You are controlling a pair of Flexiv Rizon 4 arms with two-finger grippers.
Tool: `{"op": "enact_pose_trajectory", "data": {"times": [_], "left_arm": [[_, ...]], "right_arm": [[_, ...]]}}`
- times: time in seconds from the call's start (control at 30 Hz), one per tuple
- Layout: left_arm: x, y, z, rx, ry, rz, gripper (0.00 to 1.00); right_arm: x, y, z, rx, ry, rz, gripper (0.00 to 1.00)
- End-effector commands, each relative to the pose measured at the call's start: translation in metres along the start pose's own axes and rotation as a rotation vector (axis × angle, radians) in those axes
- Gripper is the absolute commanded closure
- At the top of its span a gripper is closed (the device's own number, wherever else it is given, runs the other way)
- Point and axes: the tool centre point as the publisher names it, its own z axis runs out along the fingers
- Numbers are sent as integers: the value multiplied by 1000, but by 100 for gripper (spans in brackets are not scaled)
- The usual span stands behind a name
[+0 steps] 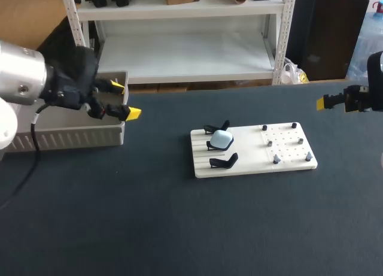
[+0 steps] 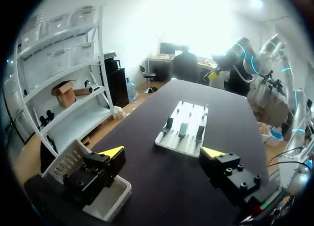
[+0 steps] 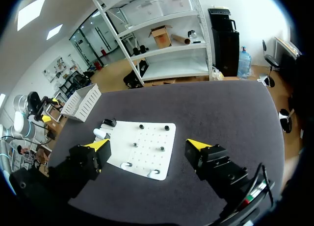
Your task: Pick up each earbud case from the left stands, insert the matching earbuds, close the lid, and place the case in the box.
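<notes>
- Sizing up the earbud case [image 1: 222,139]: it read as small, light and rigid, a hard plastic shell. Crush risk looked low.
- Its surface looked smooth with rounded corners, so it would probably be slippery under the yellow tips. I'd favour a square, centred pinch.
- Best hold, by my judgement, was across two opposite sides at mid-body, lifting straight up off the cradle. The hinge and lid seam were too small to make out.
- Looks: pale blue, a rounded-square pebble. I couldn't tell whether the lid was open or closed.
- Location: it sat on the middle of three black stands [image 1: 223,161] on the left part of the white board [image 1: 239,168], mid-bench [image 1: 179,228]. The other two stands looked empty.
- Small grey and dark pieces on the board's pegged right half were pegs set in its holes, not earbuds.
- The left end effector [image 1: 125,99] was spread wide and empty, hovering at the corner of the box [image 1: 72,138], well apart from the case.
- The right end effector [image 3: 147,145] was also spread and empty, off the board's right side and well apart from it.
</notes>
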Motion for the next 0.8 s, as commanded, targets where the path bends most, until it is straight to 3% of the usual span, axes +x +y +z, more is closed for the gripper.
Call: {"op": "enact_pose_trajectory", "data": {"times": [0.03, 0.3, 0.7, 0.8], "left_arm": [[3, 8, 35, 107, -18, 48, 0], [4, -9, 66, 173, -55, 160, 0], [15, -31, 106, 269, -68, 197, 0], [17, -36, 113, 291, -69, 209, 8]], "right_arm": [[0, 0, 0, -2, 1, 0, 0], [0, 0, 0, -2, 1, 0, 0], [0, 0, 0, -2, 1, 0, 0], [0, 0, 0, -2, 1, 0, 0]]}}
